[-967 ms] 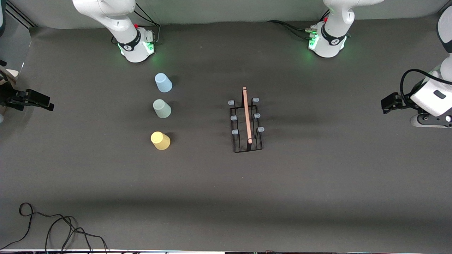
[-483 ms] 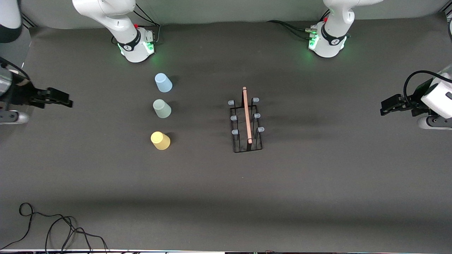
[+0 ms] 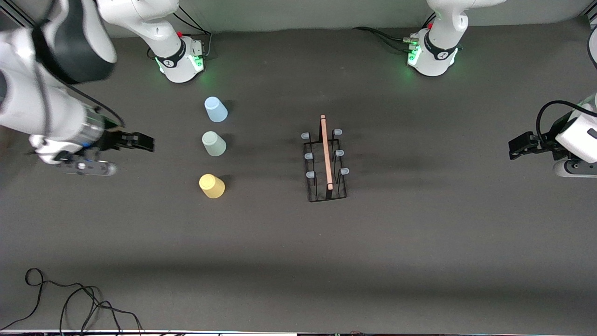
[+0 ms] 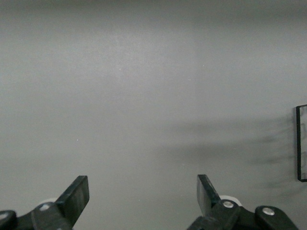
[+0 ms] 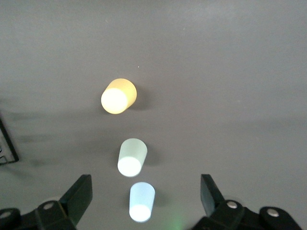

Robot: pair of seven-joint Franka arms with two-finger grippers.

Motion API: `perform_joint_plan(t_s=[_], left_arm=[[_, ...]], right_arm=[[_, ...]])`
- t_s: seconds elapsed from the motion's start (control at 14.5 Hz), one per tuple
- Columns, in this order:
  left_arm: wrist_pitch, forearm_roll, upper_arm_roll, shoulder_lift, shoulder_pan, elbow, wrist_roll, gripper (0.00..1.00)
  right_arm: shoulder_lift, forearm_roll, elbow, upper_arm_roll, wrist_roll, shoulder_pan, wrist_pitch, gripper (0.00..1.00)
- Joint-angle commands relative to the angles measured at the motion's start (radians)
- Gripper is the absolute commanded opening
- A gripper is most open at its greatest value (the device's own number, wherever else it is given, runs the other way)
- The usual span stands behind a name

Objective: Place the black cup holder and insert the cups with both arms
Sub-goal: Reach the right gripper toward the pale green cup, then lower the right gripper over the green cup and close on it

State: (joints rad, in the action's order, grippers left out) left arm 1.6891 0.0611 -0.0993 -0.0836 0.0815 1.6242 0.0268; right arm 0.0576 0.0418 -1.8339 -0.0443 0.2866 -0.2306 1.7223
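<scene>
Since the earlier frames the right gripper (image 3: 148, 142) has swung in from the right arm's end of the table and now hangs over bare table just short of the row of cups, while the left gripper (image 3: 514, 150) has barely shifted and waits over the left arm's end

Both pairs of fingers stand wide apart with nothing between them: the right wrist view shows its 2 fingers (image 5: 79, 194) spread, and the left wrist view shows the same for the left fingers (image 4: 76, 194)

3 cups stand mouth down in a line ahead of the right fingertips, well apart from each other. Farthest from the front camera is the light blue cup (image 3: 215, 109), the pale grey-green cup (image 3: 213, 143) is in the middle and most nearly level with the right fingertips, and the yellow cup (image 3: 211, 185) is nearest the camera. In the right wrist view all 3 lie in the gap framed by the fingers, none touched

Toward the middle of the table stands the black cup holder (image 3: 326, 161), upright, well apart from both grippers and from the cups. Its wooden rod handle (image 3: 325, 151) runs along the top, and its 6 pegs are all bare. One corner of what is probably its wire base (image 4: 301, 143) shows at the edge of the left wrist view, off to the right of the left fingers
</scene>
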Motion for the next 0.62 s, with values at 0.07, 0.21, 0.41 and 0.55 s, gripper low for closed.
perform_joint_plan(t_s=[0.07, 0.21, 0.41, 0.55], left_arm=[[0.032, 0.019, 0.000, -0.019, 0.000, -0.004, 0.016, 1.00], [0.027, 0.017, 0.000, -0.019, 0.001, -0.007, 0.001, 1.00], [0.029, 0.000, 0.000, -0.005, -0.005, -0.017, -0.062, 1.00], [0.026, 0.000, -0.003, -0.008, -0.008, -0.017, -0.119, 1.00]], right_arm=[[-0.122, 0.000, -0.344, -0.009, 0.078, -0.075, 0.260, 1.00], [-0.131, 0.000, -0.422, -0.009, 0.086, -0.105, 0.318, 1.00], [-0.114, -0.002, -0.474, -0.008, 0.086, -0.105, 0.339, 1.00], [-0.119, -0.002, -0.559, -0.008, 0.086, -0.107, 0.437, 1.00]])
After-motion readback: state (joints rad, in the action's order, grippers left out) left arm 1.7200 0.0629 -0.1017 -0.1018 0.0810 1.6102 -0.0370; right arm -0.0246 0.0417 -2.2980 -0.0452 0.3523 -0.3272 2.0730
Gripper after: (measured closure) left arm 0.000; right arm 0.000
